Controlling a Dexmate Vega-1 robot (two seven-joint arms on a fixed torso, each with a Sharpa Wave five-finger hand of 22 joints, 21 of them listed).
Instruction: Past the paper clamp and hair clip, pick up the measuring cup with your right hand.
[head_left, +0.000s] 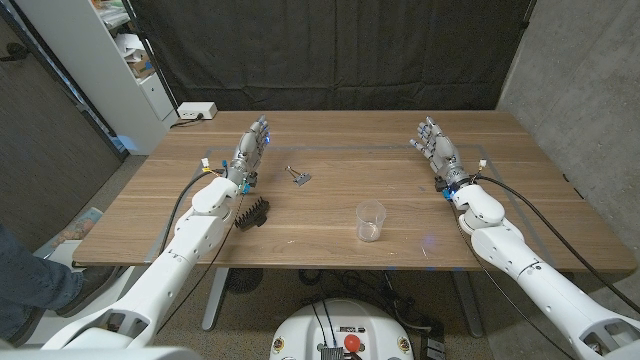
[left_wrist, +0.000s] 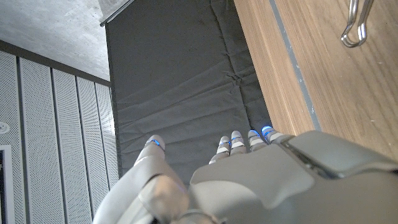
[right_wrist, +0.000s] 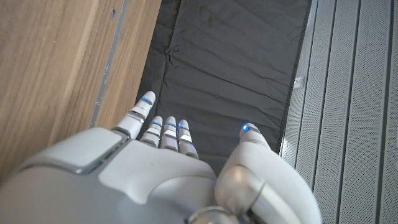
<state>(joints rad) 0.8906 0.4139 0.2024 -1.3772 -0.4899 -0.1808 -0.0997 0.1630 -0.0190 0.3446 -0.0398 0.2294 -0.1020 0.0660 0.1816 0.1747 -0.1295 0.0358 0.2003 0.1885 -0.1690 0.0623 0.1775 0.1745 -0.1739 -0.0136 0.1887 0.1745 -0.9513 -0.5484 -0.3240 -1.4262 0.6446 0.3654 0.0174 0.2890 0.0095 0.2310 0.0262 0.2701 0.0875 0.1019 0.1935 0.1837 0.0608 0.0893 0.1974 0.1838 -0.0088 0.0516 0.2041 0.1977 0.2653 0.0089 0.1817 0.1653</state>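
your right hand (head_left: 438, 150) waits near the desk's (head_left: 330, 252) right edge, toward the far side, fingers (right_wrist: 163, 132) spread wide and holding nothing. the measuring cup (head_left: 370, 220) stands upright near the middle of the front edge, so from that hand it lies inward and back toward you, with its long axis vertical. the paper clamp (head_left: 299, 176) and the hair clip (head_left: 254, 213) sit on the left half, nearer your left hand (head_left: 252, 149), which is also open with nothing in it. the right hand looks the closer one to the cup.

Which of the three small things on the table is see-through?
The clear plastic measuring cup, standing upright; the metal paper clamp and black toothed hair clip are opaque.
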